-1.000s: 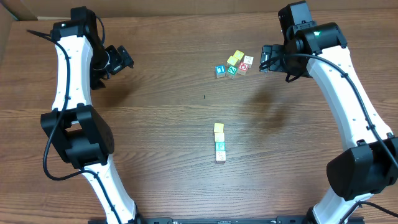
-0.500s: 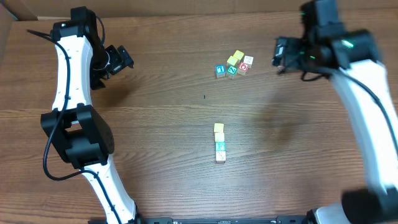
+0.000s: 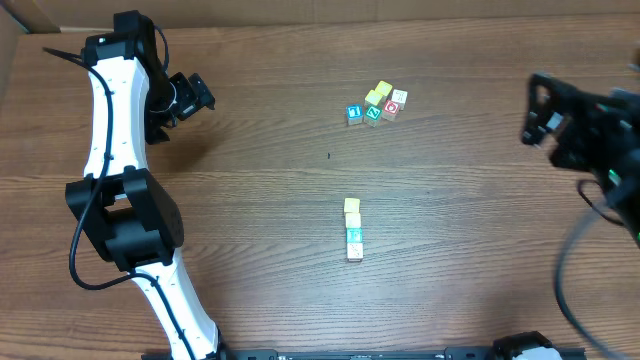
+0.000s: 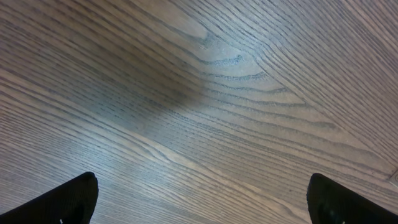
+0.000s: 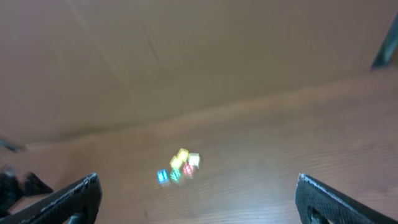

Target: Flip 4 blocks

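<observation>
Four small blocks lie in a short row mid-table: a yellow one (image 3: 351,205), a second yellow one (image 3: 352,219), a teal-faced one (image 3: 353,235) and a whitish one (image 3: 354,251). My left gripper (image 3: 200,95) hangs open at the far left, well away from them; its wrist view shows only bare wood between the fingers (image 4: 74,199), gripper (image 4: 200,186). My right gripper (image 3: 532,112) is blurred at the right edge, open and empty (image 5: 198,186), far from the row. The row does not show in either wrist view.
A loose cluster of cubes (image 3: 375,102) sits at the back, with blue (image 3: 353,112), green, red (image 3: 391,108), yellow and white faces. The right wrist view shows it blurred (image 5: 177,167). A cardboard wall (image 5: 186,56) stands behind the table.
My right arm has swung away from beside the back cluster to the right edge of the table. The left arm and all cubes have stayed put.
</observation>
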`<move>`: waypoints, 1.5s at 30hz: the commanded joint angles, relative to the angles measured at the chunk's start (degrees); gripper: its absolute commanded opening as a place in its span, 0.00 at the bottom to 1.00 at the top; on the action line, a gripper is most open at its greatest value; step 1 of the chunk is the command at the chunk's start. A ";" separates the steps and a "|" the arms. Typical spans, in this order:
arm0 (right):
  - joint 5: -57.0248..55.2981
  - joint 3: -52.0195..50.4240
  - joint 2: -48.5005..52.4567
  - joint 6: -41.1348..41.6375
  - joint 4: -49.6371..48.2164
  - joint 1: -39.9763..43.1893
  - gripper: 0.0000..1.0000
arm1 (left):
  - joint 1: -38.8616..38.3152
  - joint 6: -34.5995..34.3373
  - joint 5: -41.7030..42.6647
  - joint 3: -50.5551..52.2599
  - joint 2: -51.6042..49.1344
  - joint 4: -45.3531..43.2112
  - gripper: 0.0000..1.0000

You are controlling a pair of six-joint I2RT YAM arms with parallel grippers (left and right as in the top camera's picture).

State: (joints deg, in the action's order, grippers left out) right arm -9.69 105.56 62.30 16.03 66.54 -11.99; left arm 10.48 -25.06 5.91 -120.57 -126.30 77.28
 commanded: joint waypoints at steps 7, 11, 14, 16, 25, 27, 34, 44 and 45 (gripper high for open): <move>-0.74 -20.04 -20.87 -1.31 -18.51 1.14 1.00 | -0.39 0.44 -0.13 0.15 0.52 0.00 1.00; -0.57 -37.88 -34.18 -1.29 -31.82 2.91 1.00 | -0.39 0.44 -0.15 0.15 0.52 0.00 1.00; -0.07 -47.71 -42.07 -1.29 -39.50 3.69 1.00 | -0.39 0.44 -0.13 0.15 0.52 0.00 1.00; 1.07 -53.86 -46.97 -1.29 -44.68 4.35 1.00 | -0.39 0.44 -0.15 0.15 0.52 0.00 1.00; 6.47 -79.38 -61.33 -1.29 -70.03 5.11 1.00 | -0.39 0.44 -0.15 0.15 0.52 0.00 1.00; 7.43 -83.93 -62.14 -1.27 -76.28 5.11 1.00 | -0.39 0.44 -0.15 0.15 0.52 0.00 1.00; 8.98 -95.19 -62.14 -1.09 -85.64 5.27 1.00 | -0.39 0.44 -0.15 0.15 0.52 0.00 1.00; 8.98 -104.45 -62.14 -1.09 -81.07 5.29 1.00 | -0.39 0.44 -0.15 0.15 0.52 0.00 1.00; 8.96 -105.15 -62.14 -1.09 -81.20 5.29 1.00 | -0.39 0.44 -0.13 0.15 0.52 0.00 1.00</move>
State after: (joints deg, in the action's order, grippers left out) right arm -1.26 2.17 0.84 14.98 -14.06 -7.09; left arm 10.48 -25.06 5.91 -120.55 -126.30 77.28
